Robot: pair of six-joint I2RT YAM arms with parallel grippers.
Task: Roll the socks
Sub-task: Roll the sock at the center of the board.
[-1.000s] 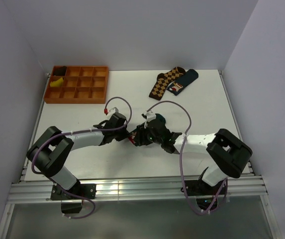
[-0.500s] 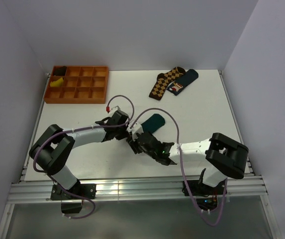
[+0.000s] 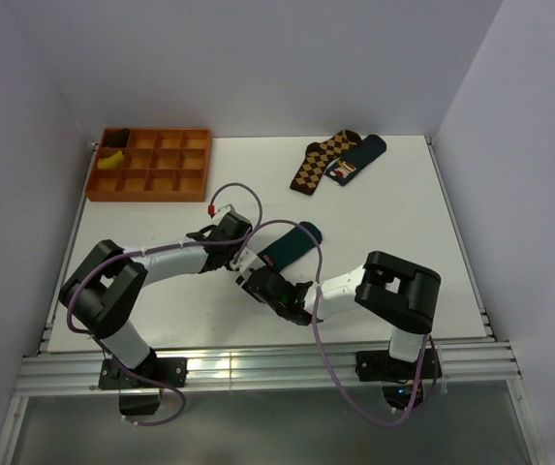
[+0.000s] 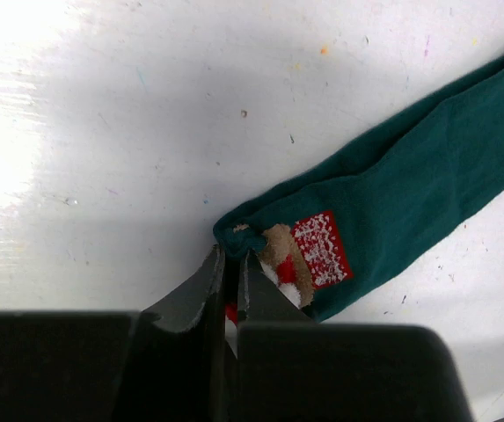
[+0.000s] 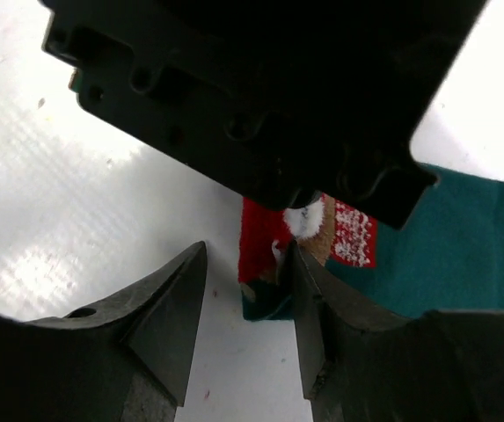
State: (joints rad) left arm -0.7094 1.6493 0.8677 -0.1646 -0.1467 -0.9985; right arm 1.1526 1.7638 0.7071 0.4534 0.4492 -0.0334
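Item 1, left gripper [image 4: 230, 257]: jaws pressed together, pinching the near edge of the teal sock [image 4: 410, 193] at its cuff end; a sliver of red fabric shows between the fingers. Item 2, teal sock: lies flat on the white table [image 3: 403, 223], running away from the left gripper's tips up and to the right in the wrist view; whether it is one layer or two cannot be told. Item 3, cartoon patch [image 4: 309, 255]: red, white and brown, just beyond the left gripper's fingertips, touching the pinched edge. Item 4, right gripper [image 5: 244, 264]: jaws apart, holding nothing, tips low over the table; the sock's red-edged corner lies ahead of the gap and against the inner face of one of its fingers [image 5: 309, 308], with the left gripper's black body directly beyond it. In the overhead view the two grippers meet nose to nose at the sock's cuff end. Item 5, orange compartment tray [image 3: 147, 199]: well apart from both grippers, far-left, a yellow object [image 3: 110, 161] in a left-hand compartment. Item 6, argyle sock [image 3: 316, 163] and navy sock [image 3: 359, 155]: side by side, touching, far beyond the grippers.
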